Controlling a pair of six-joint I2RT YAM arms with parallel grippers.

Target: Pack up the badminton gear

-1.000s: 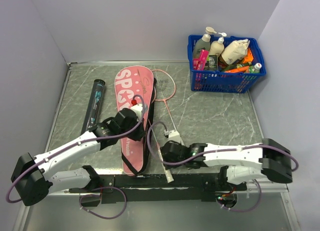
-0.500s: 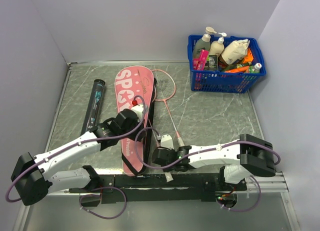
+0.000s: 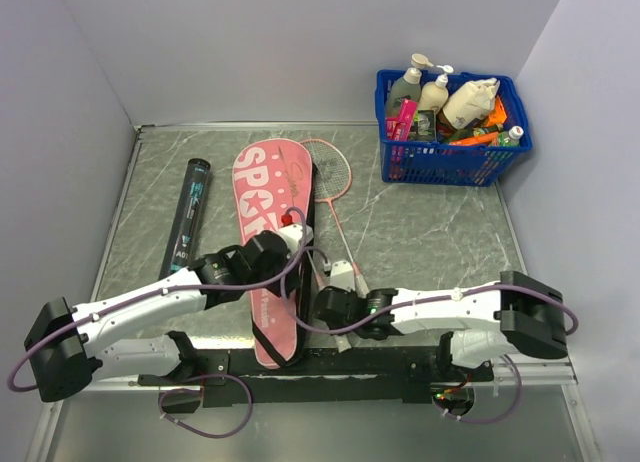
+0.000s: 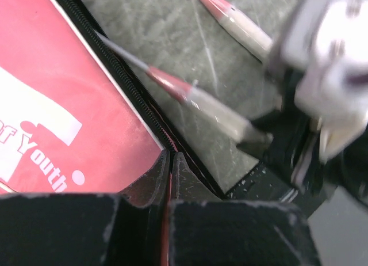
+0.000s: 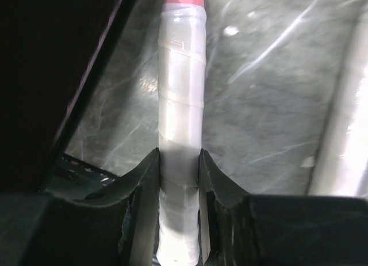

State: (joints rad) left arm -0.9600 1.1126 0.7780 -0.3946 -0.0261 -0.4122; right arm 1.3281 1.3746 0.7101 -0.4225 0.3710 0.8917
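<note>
Jaws of the right end effector (image 5: 178,162) clamp the white racket handle (image 5: 181,93) on the table (image 3: 430,232), just beside the pink racket cover (image 3: 268,187), whose black-zippered edge the left end effector (image 4: 171,162) pinches.

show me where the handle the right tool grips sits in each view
Right wrist: handle centre, vertical, in right tool.
Left wrist: centre right, slanting into that tool.
Top: low centre, mostly hidden under that tool.
Landmark: cover edge, beside it.
</note>
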